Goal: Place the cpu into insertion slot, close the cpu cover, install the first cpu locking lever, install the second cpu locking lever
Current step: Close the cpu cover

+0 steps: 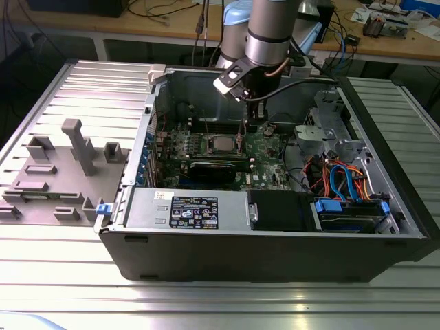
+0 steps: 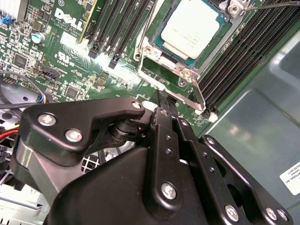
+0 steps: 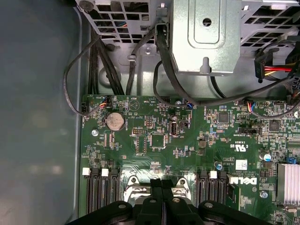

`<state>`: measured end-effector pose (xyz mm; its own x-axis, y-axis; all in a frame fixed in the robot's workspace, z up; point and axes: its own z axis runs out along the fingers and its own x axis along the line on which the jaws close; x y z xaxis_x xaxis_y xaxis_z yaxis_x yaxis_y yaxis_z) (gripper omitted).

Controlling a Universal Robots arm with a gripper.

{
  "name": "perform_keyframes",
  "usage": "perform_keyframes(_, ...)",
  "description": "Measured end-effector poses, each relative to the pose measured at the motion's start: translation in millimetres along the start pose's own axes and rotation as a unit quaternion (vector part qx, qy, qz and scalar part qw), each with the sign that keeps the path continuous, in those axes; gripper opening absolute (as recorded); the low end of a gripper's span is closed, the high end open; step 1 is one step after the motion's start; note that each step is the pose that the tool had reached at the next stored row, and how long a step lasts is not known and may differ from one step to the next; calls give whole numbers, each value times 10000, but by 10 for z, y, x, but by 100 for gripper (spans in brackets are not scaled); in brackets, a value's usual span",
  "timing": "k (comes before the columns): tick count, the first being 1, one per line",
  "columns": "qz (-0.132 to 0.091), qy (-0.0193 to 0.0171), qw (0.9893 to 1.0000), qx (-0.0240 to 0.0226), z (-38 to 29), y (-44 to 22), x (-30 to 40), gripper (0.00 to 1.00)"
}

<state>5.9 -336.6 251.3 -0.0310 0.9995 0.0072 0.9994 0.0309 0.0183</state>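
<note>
Silver-grey flat square cpu [image 2: 194,26]: seated mid-case on the green circuit board [image 3: 154,154], beside the open, thin silvery metal cpu cover [image 2: 164,61].
Black gripper [image 2: 162,97]: fingers clenched together, just beside the cover's corner.

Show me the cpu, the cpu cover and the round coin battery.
cpu [image 2: 194,23], second wrist view, middle of its silver top.
cpu cover [image 2: 161,58], second wrist view, frame edge beside the chip.
coin battery [image 3: 115,122], first wrist view, its centre.
</note>
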Motion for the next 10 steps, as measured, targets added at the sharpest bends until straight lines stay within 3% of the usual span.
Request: perform_keyframes(10,1,0,10000,0,0,-25,1,11)
